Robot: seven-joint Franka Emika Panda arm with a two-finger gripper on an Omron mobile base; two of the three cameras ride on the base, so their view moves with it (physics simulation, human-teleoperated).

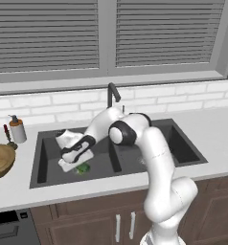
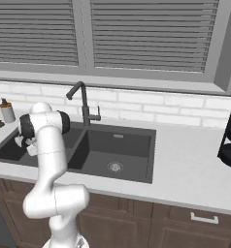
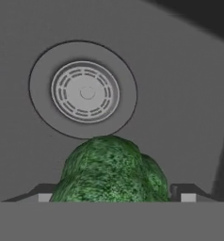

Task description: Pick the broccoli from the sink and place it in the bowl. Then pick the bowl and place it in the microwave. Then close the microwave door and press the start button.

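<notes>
Grey counter (image 1: 135,184) runs under a shuttered window, with the dark sink (image 1: 183,143) set into it and the arm bent down into the basin at centre left of the left base view. On the basin floor, the broccoli (image 3: 111,172) sits between the wide-spread fingertips (image 3: 187,192) of the gripper (image 3: 113,195), not yet pinched. Judging from the bumpy round shape, it could squirt out or roll toward the drain (image 3: 84,92) just beyond it if the fingers close off-centre. Basin walls and the faucet (image 1: 112,94) crowd the lift path. At the far left edge waits the wooden bowl (image 1: 0,160), near a soap bottle (image 1: 17,129)
</notes>
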